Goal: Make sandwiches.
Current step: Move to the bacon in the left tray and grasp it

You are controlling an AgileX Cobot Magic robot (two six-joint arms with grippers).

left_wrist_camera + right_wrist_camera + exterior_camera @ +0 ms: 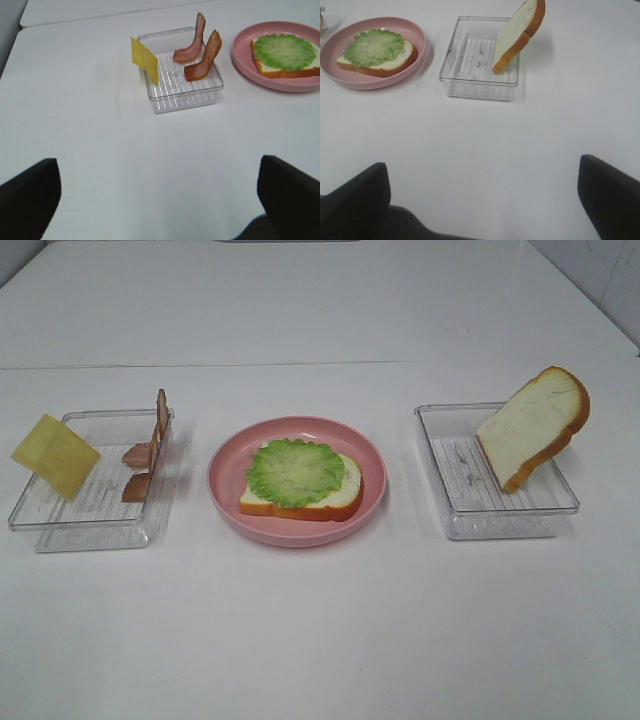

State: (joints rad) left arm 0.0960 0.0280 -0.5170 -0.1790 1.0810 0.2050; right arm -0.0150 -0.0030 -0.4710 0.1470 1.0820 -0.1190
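Two bread slices (300, 502) (530, 428), two bacon strips (192, 47) (205, 57), one cheese (55, 455); fingers (27, 200) (610, 195) spread wide, empty.

Left fingers (27, 200): only dark stubs, cut by frame edge. Right fingers (610, 195): same. Plate (280, 85) clipped at left wrist frame edge. Upright slice (515, 37) top clipped in right wrist view. Lettuce (295, 472) hides most of lower slice (348, 492) face. Bacon (160, 420) edge-on in high view, strips overlap.

Left gripper (158, 165): two black fingers (27, 200), matte, with blunt, rounded tips. Finer surface detail too blurred to tell.

Right gripper (483, 167): same black fingers (610, 195). A dark base (420, 225) spreads low from one finger.
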